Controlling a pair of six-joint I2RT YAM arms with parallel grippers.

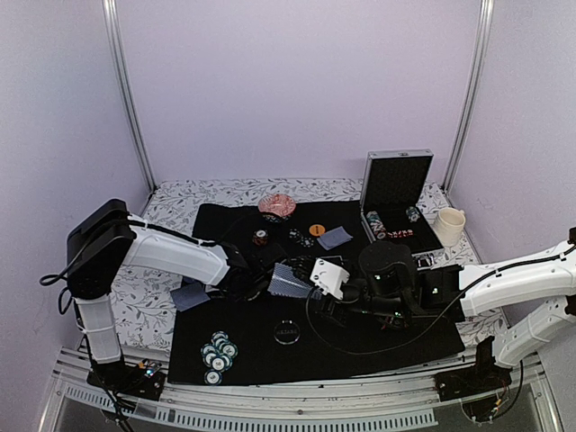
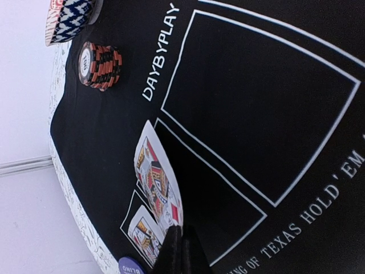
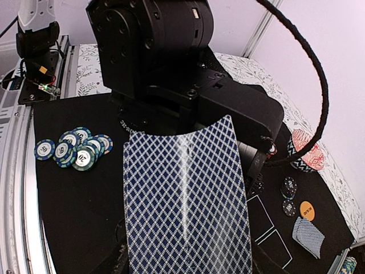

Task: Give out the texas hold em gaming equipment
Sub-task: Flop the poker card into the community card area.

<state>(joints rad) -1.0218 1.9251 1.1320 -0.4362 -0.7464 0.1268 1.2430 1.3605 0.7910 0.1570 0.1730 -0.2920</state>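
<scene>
Top external view: the black mat covers the table, and both arms reach low to its centre with their wrists close together. The right gripper clamps the bowed blue-backed card. The left gripper looks pinched closed on the corner of a face-up court card by the white outlines. Best to lower the card flat, square it inside an outline, then release. Teal chips sit near the mat's front edge.

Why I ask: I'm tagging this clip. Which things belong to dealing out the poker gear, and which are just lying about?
Job: blue-backed cards, face-up cards, teal chips, red-striped chip stack, orange button, silver case.
Lying about: cream mug, patterned bowl.
</scene>
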